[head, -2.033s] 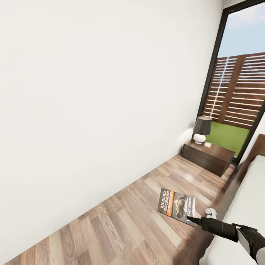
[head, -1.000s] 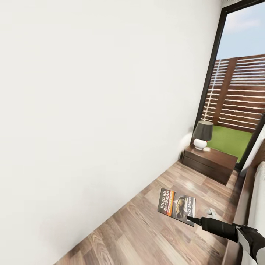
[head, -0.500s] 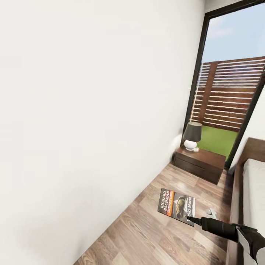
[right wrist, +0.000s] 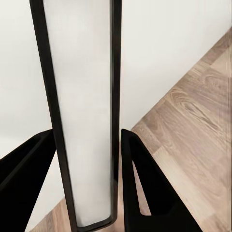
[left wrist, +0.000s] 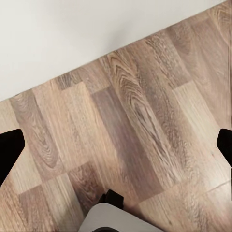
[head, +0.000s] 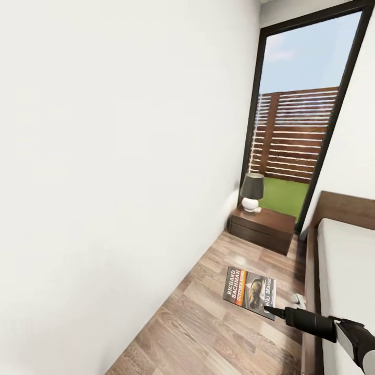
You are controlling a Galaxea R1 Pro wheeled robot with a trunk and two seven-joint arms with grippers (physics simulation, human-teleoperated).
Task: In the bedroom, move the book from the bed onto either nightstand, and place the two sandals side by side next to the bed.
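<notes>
While pinched by one corner, book [head: 250, 292]: held in the air over the floor [head: 208, 333], cover facing up, between wall and bed [head: 344, 260]; off the mattress, not yet on the nightstand [head: 263, 226].
Right end effector [head: 271, 311]: clamped narrow on the book's near corner, probably to carry it flat toward the nightstand.
Left end effector [left wrist: 116, 147]: spread wide, holding nothing, aimed at bare floorboards.
Nightstand: far end by the window, lamp [head: 251, 191] on its top, free space beside the lamp.
Head view only: cover, route, target.
Right wrist view only: book [right wrist: 82, 121] edge-on, white page block between both fingers [right wrist: 145, 183].
</notes>
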